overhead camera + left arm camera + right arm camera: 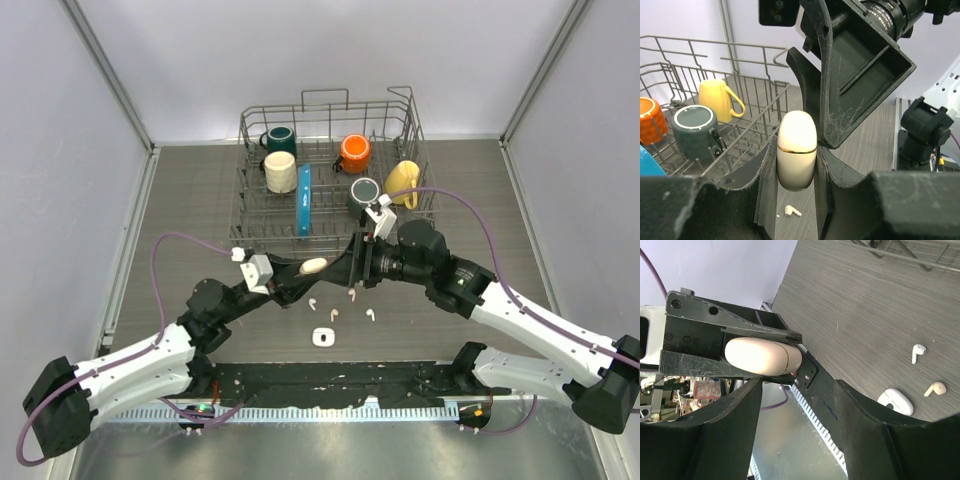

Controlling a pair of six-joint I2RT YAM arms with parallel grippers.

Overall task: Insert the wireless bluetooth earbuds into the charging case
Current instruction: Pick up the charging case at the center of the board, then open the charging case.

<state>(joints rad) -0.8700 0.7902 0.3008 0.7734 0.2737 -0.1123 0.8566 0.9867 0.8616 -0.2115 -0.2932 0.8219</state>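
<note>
left jaws clamp the closed charging case (796,157) mid-frame; right jaws gape empty beside it. earbuds (334,314) lie on the worktop (200,200), lower centre. best pinch the lid (796,129) above its seam (797,149).

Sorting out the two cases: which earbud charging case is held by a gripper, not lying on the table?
The pale beige egg-shaped charging case, clamped in the left gripper; the small white case lies on the grey wood-grain table.

Charging case (796,135) — sides hidden by fingers (765,197) of left tool (796,155).
</note>
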